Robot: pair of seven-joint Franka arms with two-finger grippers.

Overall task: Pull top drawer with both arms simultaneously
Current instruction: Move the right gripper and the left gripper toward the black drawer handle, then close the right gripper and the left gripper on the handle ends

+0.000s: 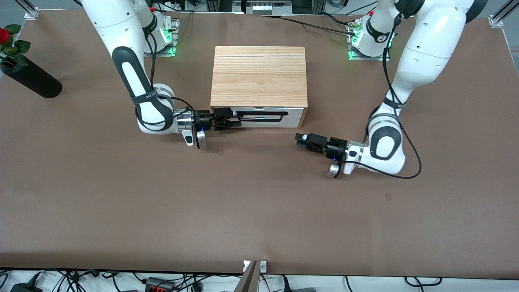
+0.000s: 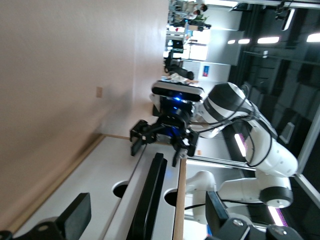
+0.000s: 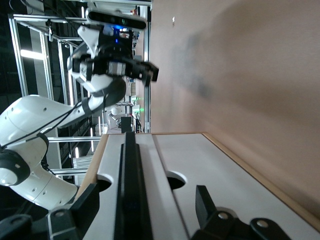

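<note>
The top drawer sits flush in the light wooden cabinet, its white front facing the front camera. Its long black bar handle runs across the front. My right gripper is open, its fingers straddling the handle's end toward the right arm's end of the table without touching it. In the right wrist view the handle lies between the spread fingers. My left gripper is open and empty, well above the table just off the cabinet's corner, apart from the handle. The left wrist view looks along the handle.
A black vase with a red rose lies at the right arm's end of the table, clear of the arms. The brown table stretches toward the front camera from the cabinet.
</note>
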